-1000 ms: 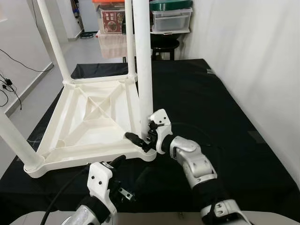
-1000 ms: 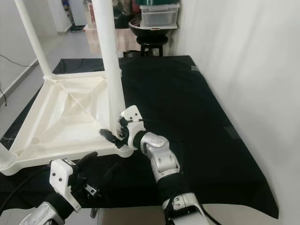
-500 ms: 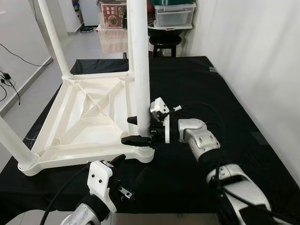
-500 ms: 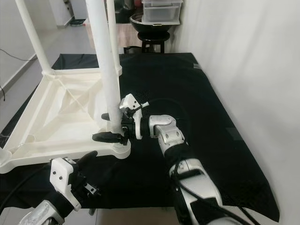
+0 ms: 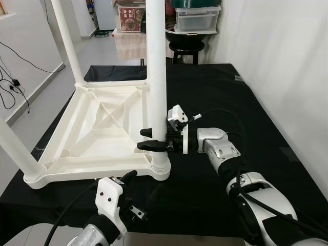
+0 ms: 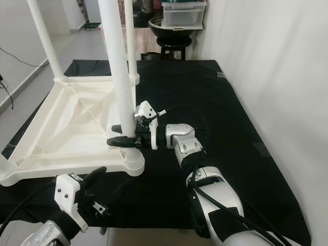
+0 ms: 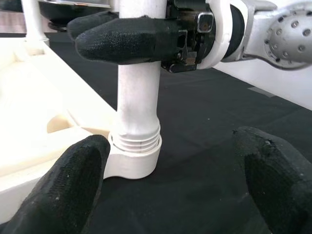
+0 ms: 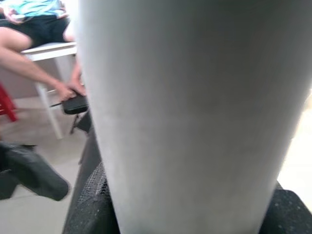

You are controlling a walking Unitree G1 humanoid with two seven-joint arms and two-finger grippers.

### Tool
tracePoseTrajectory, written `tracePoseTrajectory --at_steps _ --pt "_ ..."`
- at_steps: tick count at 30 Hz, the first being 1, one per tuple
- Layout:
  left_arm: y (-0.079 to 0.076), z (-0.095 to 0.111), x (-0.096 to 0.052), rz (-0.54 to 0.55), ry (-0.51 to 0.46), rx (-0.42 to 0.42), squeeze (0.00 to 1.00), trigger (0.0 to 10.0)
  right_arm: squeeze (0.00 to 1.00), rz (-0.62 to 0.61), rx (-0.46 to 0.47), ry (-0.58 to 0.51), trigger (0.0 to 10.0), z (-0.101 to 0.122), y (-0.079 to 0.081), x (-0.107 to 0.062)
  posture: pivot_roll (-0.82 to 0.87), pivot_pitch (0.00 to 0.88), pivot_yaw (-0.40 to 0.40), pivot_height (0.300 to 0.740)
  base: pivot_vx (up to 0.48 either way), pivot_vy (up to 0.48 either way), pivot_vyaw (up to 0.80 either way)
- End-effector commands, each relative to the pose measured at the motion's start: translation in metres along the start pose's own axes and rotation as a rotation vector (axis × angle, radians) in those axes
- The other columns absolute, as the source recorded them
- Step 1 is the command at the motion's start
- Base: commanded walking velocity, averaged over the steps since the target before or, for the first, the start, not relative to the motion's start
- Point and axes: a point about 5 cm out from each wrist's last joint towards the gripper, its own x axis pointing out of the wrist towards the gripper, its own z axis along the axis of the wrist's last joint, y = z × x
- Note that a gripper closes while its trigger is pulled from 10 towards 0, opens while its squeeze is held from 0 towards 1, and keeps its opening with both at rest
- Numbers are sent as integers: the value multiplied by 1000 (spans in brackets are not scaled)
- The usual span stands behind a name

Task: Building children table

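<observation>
Right gripper clamps near table leg; left gripper spread wide, empty.

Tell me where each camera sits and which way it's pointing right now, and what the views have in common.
Left eye view: on the head, looking down at the upturned white table; right gripper around the near leg, left gripper low.
Right eye view: the same scene from the other eye.
Left wrist view: along the open left gripper toward the leg's socket.
Right wrist view: pressed close to the leg.
Shared: all four show that leg.
</observation>
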Motion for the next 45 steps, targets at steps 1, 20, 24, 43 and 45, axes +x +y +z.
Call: tracePoseTrajectory --at_steps 1,20,24,43,45 --pt "0 -2 -3 6 15 -2 0 10000 0 -146 55 132 0 -31 1 -11 7 26 -31 740 0 0 0" --pt "5 -1 -3 9 15 4 0 10000 1000 -654 89 120 10000 -35 31 4 -27 22 -6 740 0 0 0" --pt "5 -1 -2 3 17 3 0 10000 1000 -566 81 18 10000 -9 30 5 -24 20 -5 740 0 0 0" --pt "5 -2 -2 8 22 3 0 10000 0 44 -6 -83 7529 28 7 10 6 12 -11 740 0 0 0" --pt "5 -2 -2 9 22 3 0 10000 0 49 12 -77 0 25 6 9 9 13 -12 740 0 0 0"
